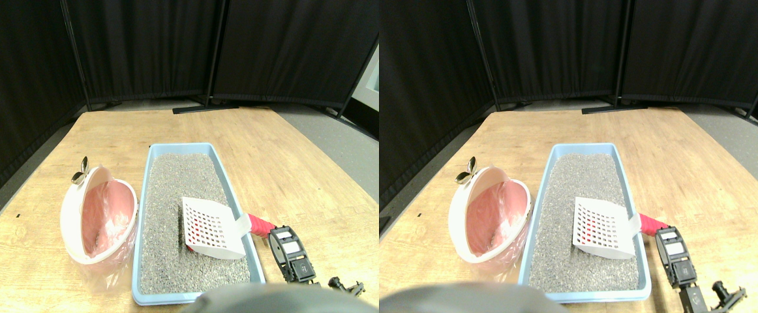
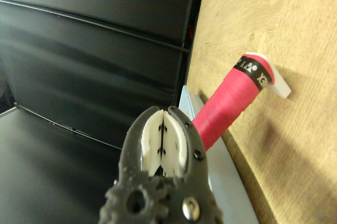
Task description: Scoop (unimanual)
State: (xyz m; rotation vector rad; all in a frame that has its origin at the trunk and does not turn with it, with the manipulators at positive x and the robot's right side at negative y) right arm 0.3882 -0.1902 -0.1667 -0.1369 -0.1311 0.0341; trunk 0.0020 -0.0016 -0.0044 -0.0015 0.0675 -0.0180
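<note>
You've got the blue litter tray [image 1: 242, 215] as your landmark, sitting lengthwise on the wooden desk [image 1: 301, 169] and filled with grey litter [image 1: 177, 215]. The white slotted scoop [image 1: 209, 228] lies in the tray on top of the litter, toward the tray's near right corner, head tilted up a little. Its red wrapped handle [image 1: 261, 225] sticks out over the tray's right rim and hangs past it above the desk. In the wrist view the same handle [image 2: 226, 108] shows beside the tray edge [image 2: 210, 150], with a black band near its end and a white tab past that. Your right pincer [image 1: 286, 239] sits just off the tray's right side, near the handle's end, down low by the desk. The wrist view shows the pincer [image 2: 163, 145] with its white pads pressed together, so it's closed with nothing between the jaws; the handle runs alongside it, not in the grip. Whether the pincer body actually touches the handle is hard to say from the stereo view, it's small there. Left of the tray, right beside it, a pink and white bin [image 1: 98, 215] with a clear plastic liner lies tipped with its mouth facing the tray. Black curtains [image 1: 144, 45] stand behind the desk beyond the tray's far end.
</note>
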